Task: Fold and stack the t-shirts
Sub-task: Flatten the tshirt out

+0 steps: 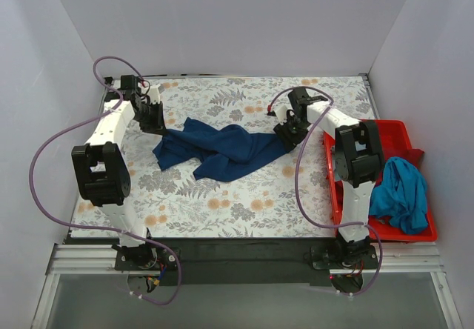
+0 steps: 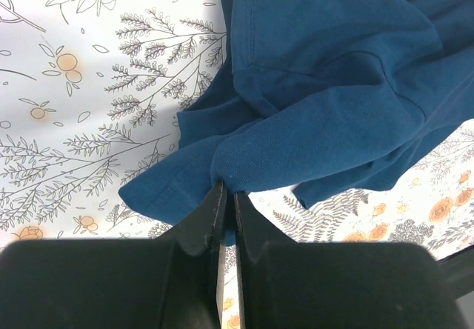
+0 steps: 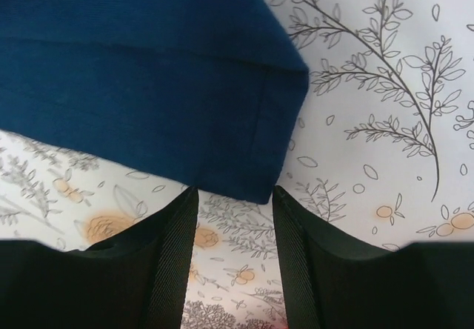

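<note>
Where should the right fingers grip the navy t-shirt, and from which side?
At the stitched hem corner of the navy t-shirt, approached from the shirt's right end. That corner lies flat on the floral cover, pointing at the open right fingers; elsewhere the cloth is bunched.

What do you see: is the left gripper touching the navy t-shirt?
Touching. In the left wrist view the left gripper is pinched shut on a fold of the navy t-shirt.
</note>
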{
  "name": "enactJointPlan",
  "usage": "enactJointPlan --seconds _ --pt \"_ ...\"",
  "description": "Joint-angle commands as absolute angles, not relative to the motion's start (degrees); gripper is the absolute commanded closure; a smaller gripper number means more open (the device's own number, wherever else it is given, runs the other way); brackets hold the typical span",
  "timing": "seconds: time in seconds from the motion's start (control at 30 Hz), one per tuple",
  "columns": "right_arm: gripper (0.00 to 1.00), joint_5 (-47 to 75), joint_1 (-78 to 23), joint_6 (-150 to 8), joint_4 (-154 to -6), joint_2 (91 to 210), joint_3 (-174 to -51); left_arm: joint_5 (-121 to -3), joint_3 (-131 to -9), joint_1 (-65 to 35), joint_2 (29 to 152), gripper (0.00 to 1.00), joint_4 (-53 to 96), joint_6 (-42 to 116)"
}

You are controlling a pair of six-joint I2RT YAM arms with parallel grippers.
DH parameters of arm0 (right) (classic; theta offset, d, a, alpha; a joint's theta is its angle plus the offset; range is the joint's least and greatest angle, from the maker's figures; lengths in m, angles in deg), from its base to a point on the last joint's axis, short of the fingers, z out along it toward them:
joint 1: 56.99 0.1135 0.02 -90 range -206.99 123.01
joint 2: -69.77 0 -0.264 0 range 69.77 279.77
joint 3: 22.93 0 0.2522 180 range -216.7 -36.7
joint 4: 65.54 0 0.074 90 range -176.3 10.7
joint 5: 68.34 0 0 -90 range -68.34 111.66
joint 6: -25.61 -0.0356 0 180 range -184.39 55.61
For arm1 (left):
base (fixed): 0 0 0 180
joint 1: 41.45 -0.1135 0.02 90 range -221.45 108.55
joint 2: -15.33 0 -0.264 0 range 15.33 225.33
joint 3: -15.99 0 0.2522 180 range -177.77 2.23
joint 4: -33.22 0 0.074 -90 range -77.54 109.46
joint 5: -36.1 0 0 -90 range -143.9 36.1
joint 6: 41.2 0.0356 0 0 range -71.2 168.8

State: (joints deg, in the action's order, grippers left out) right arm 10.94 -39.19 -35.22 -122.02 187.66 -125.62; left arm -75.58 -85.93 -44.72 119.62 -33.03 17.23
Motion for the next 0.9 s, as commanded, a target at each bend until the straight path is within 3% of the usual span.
enactJointPlan --seconds 0.0,0.07,0.17,0.2,0.27,0.53,0.87 --pt "0.5 14.4 -39.8 -37.3 -119.1 189.0 -125.4 -77.0 -88.2 -45.1 119.7 1.0 -33.5 17.2" --pt "0.53 15.5 -39.7 -37.8 -119.2 190.0 -125.3 -77.1 -88.4 -45.2 120.1 1.0 -34.1 17.6" --pt "0.65 15.2 -39.6 -37.6 -119.3 189.9 -123.5 -76.8 -88.5 -45.5 120.6 0.98 -34.2 17.4" --pt "0.8 14.9 -39.8 -37.4 -119.2 189.7 -122.6 -76.7 -88.5 -45.8 121.1 0.96 -34.4 17.2" --pt "0.98 14.2 -39.8 -37.0 -119.2 188.8 -122.0 -76.7 -89.4 -46.5 121.7 0.93 -34.9 16.8" --pt "0.99 10.9 -40.6 -36.2 -120.3 181.9 -123.8 -79.2 -91.1 -48.2 121.6 0.74 -37.3 18.5" --pt "0.99 9.4 -40.6 -35.7 -123.4 182.1 -128.0 -79.8 -88.7 -48.2 123.1 0.7 -37.2 19.0"
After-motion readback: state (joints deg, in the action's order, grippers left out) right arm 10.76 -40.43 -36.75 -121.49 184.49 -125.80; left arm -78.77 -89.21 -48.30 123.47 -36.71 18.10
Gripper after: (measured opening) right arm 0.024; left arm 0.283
